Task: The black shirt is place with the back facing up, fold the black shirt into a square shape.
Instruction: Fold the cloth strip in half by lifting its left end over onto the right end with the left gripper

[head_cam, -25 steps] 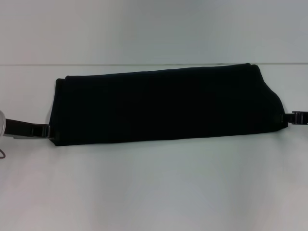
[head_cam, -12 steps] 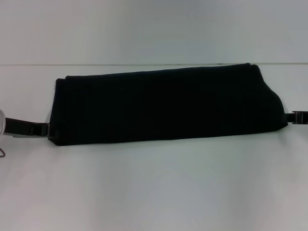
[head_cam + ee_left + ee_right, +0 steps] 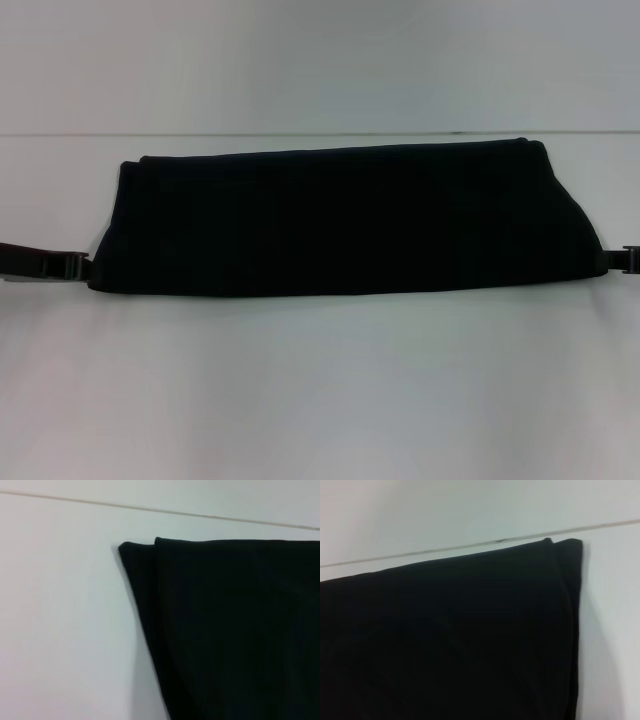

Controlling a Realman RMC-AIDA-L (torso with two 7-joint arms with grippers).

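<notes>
The black shirt (image 3: 340, 220) lies folded into a long, low band across the middle of the white table (image 3: 320, 400), its layered ends stacked. At the band's near left corner my left gripper (image 3: 82, 268) is shut on the fabric. My right gripper (image 3: 612, 260) is shut on the near right corner. The near edge runs taut and nearly straight between them. The left wrist view shows the far left corner of the black shirt (image 3: 240, 630) with two layers stacked. The right wrist view shows the far right corner of the black shirt (image 3: 445, 640). Neither wrist view shows fingers.
A thin seam (image 3: 300, 134) crosses the table just behind the shirt's far edge. Only bare white tabletop shows in front of and behind the shirt.
Both grippers have moved outward, away from each other. The shirt's near corners went with them, so the band is wider and its near edge straighter.
</notes>
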